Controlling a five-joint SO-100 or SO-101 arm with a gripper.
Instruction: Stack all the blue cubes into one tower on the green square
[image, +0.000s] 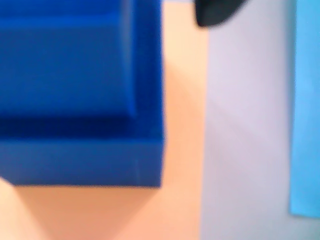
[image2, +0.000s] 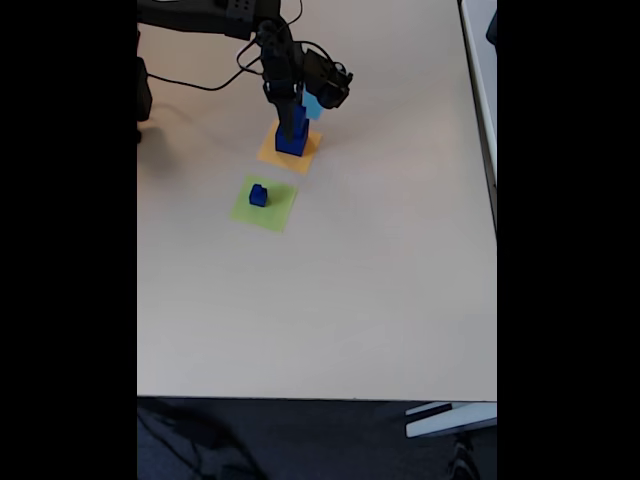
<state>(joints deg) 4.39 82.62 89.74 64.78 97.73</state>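
In the fixed view we see the small blue cube (image2: 258, 195) on the green square (image2: 265, 204), then the two larger blue cubes (image2: 292, 140) stacked on the orange square (image2: 289, 150) beneath our gripper (image2: 295, 112). We cannot tell its finger spread. Gripping only the upper cube could topple the pair.

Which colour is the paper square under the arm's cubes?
Orange-yellow paper square, clearest in the wrist view.
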